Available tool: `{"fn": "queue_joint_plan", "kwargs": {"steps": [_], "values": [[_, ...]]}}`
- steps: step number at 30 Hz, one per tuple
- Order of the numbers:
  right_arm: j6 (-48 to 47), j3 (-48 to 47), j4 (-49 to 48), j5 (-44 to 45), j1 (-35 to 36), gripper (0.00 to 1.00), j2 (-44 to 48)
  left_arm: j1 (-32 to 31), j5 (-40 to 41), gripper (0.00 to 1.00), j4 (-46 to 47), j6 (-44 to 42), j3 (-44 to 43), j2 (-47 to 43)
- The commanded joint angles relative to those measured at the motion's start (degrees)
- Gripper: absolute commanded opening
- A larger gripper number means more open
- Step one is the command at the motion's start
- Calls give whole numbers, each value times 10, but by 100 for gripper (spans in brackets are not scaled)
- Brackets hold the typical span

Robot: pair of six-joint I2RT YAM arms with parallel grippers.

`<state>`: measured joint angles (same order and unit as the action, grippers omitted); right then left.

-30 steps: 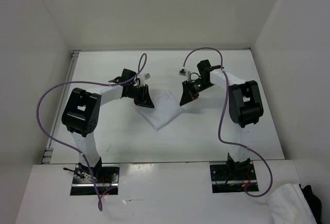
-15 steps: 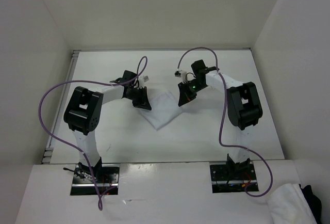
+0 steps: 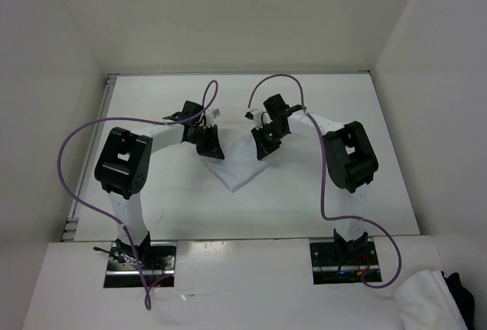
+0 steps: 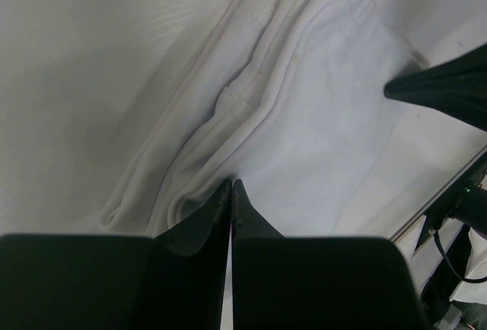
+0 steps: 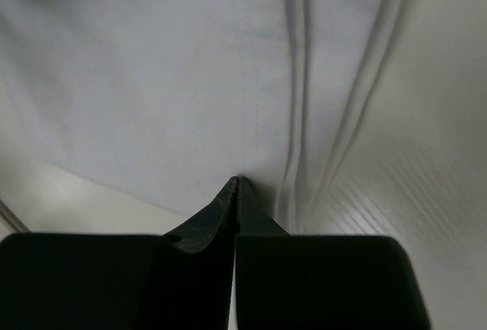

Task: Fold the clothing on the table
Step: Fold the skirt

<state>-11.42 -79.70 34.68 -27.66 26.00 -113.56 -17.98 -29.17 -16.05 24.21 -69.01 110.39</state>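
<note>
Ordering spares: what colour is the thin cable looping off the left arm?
The thin looping cable is purple; clearest in the top external view.

Bright, even light from above; wrist views dimmer, foregrounds blurred.

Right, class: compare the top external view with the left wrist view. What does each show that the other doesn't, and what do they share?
Only the top view: both whole arms, purple cables, all the table edges, a fabric mound off the table. Only the left wrist view: seams and folds in the clothing, pinched by the left gripper. Both: the clothing, the left gripper, the tip of the right gripper.
</note>
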Motion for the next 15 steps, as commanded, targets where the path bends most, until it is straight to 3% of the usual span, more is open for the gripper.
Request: {"fn": "queue_joint_plan", "kwargs": {"steps": [1,15], "values": [[32,-8,-26,72,9,0,-26,-7,2,5,-9,0,-13,4],[55,-94,-31,128,9,0,-86,-65,7,3,9,25,34,26]]}}
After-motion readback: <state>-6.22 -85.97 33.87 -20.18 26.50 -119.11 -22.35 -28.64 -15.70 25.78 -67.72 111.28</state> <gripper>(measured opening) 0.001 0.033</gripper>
